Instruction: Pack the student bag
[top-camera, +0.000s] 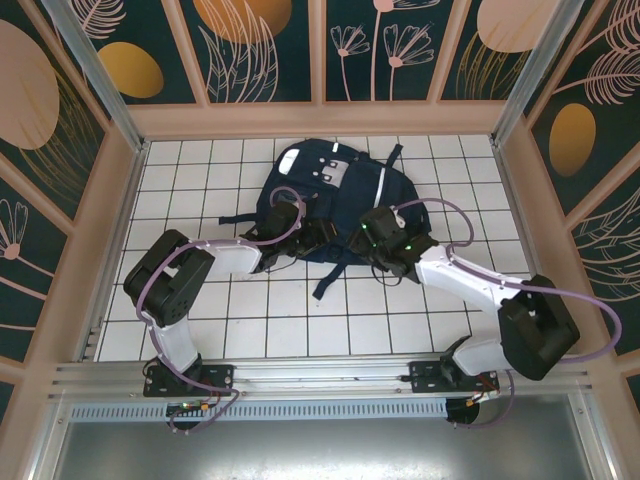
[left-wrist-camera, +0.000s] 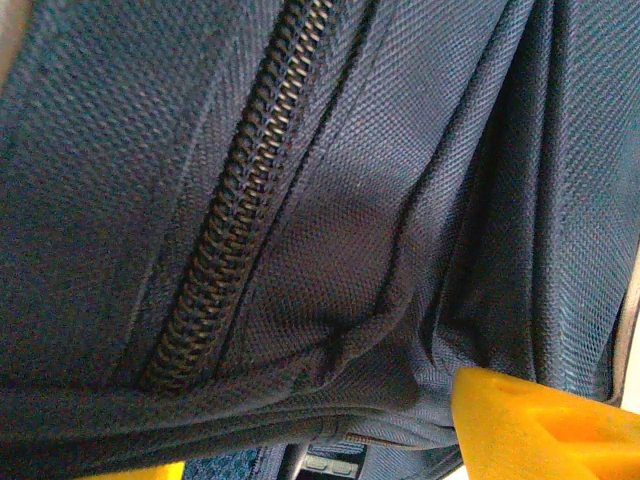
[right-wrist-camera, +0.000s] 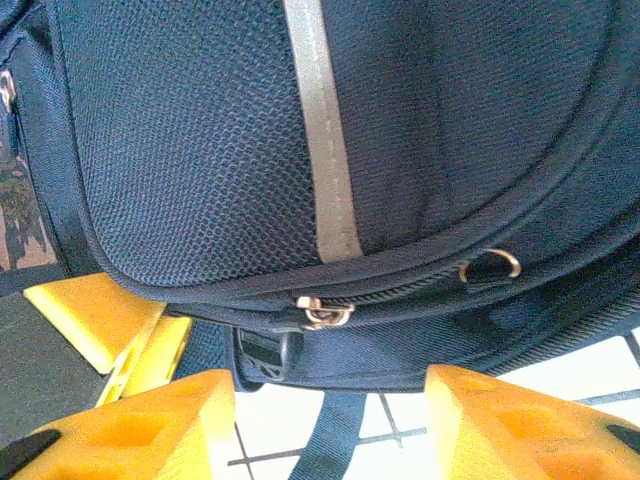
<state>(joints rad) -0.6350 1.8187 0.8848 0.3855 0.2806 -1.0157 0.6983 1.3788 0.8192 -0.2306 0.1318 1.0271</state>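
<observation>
Frankly, unclear if L hand (left-wrist-camera: 320, 455) grips student bag (top-camera: 340, 185), tips cut off; R hand (right-wrist-camera: 330, 400) spread apart.

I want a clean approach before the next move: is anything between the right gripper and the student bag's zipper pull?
Nothing visible does. The right gripper, jaws apart, faces the student bag directly. Its zipper pull lies just ahead of it, with a loose strap lower down.

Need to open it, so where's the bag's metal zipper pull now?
In the right wrist view, the zipper pull sits at the lower edge of the student bag, under the grey stripe and above the open right claw.
</observation>
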